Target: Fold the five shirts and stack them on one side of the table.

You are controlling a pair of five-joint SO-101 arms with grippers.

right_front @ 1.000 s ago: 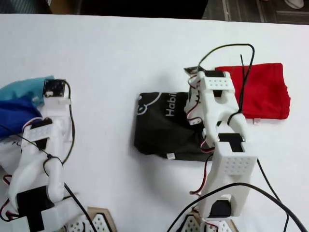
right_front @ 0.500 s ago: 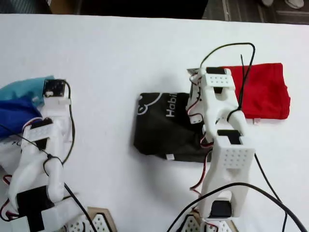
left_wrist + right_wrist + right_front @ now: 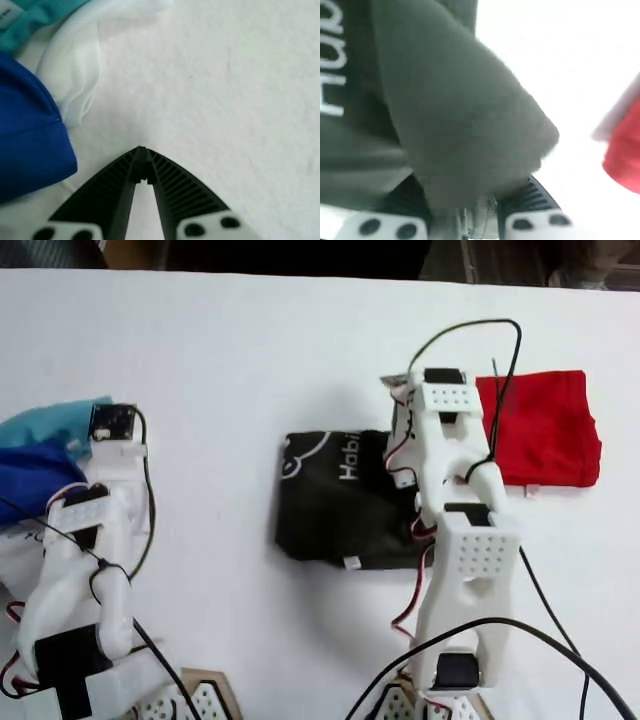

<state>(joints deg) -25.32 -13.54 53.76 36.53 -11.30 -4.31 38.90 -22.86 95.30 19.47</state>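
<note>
A black shirt with white print lies mid-table, partly folded. My right gripper hovers above its far right corner, shut on a lifted fold of the black shirt; the fabric hangs over my right gripper. A folded red shirt lies flat to the right, and its edge shows beside the black cloth. At the left edge, blue, teal and white shirts lie bunched together. My left gripper is shut and empty over bare table beside the blue shirt.
The white table has open room across the back and between the two arms. Cables loop above the right arm, over the red shirt. Both arm bases stand at the near edge.
The right arm has shifted slightly with the black shirt's corner. The left arm has not moved.
</note>
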